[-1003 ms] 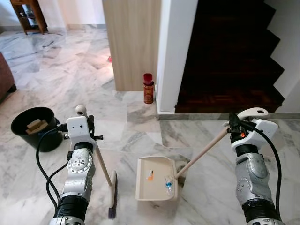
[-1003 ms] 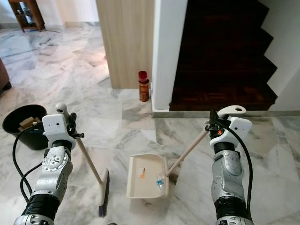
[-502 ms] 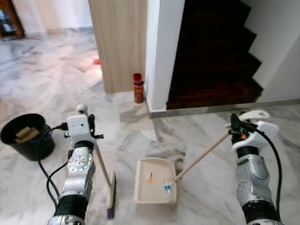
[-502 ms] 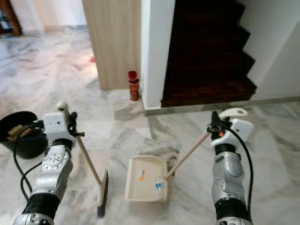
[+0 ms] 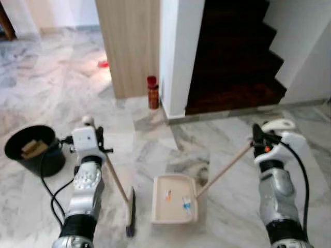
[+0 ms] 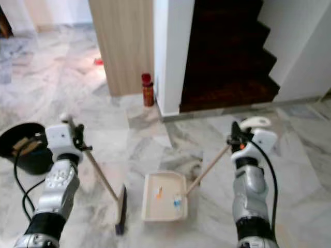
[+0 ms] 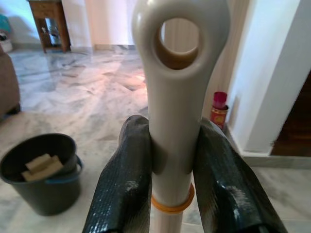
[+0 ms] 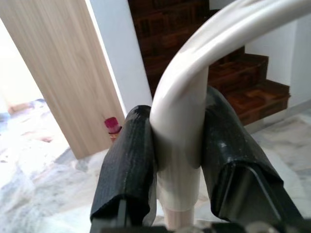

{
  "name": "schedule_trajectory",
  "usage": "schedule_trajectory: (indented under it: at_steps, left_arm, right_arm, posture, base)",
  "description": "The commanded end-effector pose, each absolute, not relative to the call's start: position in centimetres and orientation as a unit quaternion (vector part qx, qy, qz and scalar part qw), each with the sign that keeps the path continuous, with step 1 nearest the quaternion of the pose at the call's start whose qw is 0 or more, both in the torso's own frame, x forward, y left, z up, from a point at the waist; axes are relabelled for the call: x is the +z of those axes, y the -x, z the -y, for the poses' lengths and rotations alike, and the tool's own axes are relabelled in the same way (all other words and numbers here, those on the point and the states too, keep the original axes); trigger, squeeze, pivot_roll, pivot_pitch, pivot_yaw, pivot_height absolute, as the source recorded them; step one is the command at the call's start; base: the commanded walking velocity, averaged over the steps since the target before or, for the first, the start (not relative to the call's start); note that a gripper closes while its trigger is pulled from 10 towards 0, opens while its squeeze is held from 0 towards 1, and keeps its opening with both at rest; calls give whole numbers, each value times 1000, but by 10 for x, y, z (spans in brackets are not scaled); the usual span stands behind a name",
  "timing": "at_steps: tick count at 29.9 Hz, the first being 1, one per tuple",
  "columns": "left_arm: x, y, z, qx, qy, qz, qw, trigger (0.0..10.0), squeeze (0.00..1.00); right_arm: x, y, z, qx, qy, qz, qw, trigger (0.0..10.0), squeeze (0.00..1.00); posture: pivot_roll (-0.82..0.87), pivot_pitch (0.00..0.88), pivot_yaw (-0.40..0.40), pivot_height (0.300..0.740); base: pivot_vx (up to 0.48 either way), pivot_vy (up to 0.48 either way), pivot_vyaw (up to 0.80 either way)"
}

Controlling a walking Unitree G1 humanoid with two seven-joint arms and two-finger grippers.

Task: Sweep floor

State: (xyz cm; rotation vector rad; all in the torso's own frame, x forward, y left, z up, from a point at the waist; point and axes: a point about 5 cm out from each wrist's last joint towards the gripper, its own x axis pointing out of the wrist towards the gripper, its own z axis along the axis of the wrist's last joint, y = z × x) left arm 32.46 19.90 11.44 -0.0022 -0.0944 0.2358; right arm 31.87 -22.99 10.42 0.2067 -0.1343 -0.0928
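The broom, clenched by the left gripper, is slanted with its bristles just left of the dustpan, whose handle is clamped by the right gripper.

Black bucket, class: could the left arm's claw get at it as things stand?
Probably not yet. The left claw is shut on the broom, so it is not free. The floor between it and the bucket looks open, with the bucket just off to its left.

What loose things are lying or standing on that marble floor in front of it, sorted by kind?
Long-handled broom: 1
Cream plastic dustpan: 1
Black round bucket: 1
Red-capped spray can: 1
Litter scraps in the dustpan: 2
Total: 6
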Motion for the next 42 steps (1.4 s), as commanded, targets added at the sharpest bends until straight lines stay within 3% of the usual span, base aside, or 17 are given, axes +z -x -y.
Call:
schedule_trajectory:
  at_steps: [1,42]
  left_arm:
    - [125,-327,-195,111,-7,68,991,10000,0]
    - [120,-324,-189,95,-8,64,993,10000,0]
  right_arm:
    - [119,-322,235,-54,-118,102,986,10000,0]
    - [117,-318,230,-40,-114,109,987,10000,0]
  posture:
    - [-36,0,7,740]
    - [-59,0,47,740]
  base:
    - [0,296,0]
    - [0,299,65]
